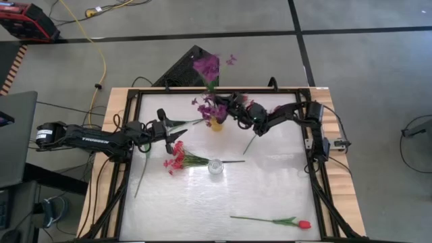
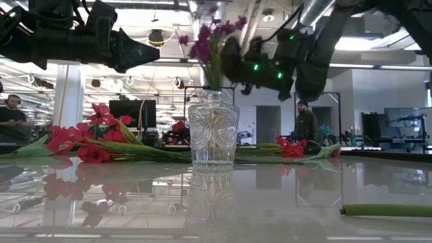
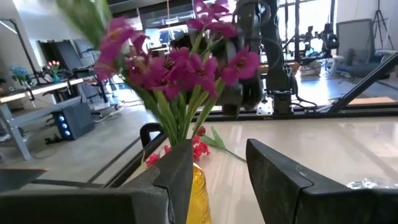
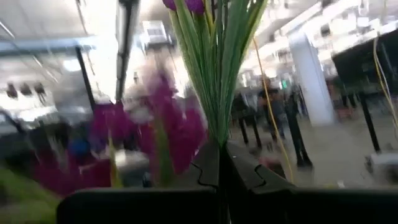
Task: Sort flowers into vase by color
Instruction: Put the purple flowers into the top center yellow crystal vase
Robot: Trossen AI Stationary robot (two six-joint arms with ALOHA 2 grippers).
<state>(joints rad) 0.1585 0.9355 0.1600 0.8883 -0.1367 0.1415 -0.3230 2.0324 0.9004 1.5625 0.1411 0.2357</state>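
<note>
Near edge of table (image 1: pixel 270 196), approx 5 o'clock from centre: a red tulip (image 1: pixel 303 224) lay flat, stem (image 2: pixel 386 210) running toward 9 o'clock, well apart from everything else.

Mid-table, a clear glass vase (image 2: pixel 212 137) stood upright. Just beside it at 9 o'clock lay a red-pink spray (image 1: pixel 177 158), blossoms pointing away from the vase, stem passing under/behind it toward 3 o'clock.

L gripper (image 1: pixel 164 129) hung at approx 10 o'clock from the glass vase, fingers (image 3: pixel 273 180) spread w/ a gap, nothing between them. It pointed toward the yellow vase (image 1: pixel 215 123) at 12 o'clock.

Yellow vase already held purple sprays (image 3: pixel 180 68), stems upright in its mouth. Another green stem (image 1: pixel 251 143) lay slanted on the table by it, at approx 4 o'clock.

R gripper (image 4: pixel 219 163) was above and just beside the yellow vase at 12 o'clock, fingers pressed together, pinching a bunch of green stems w/ purple flowers (image 1: pixel 207 66) at their far end; the blossoms stuck out past the table's far edge at 12 o'clock.

Beyond the table: a person (image 2: pixel 306 128) stood in the room.
</note>
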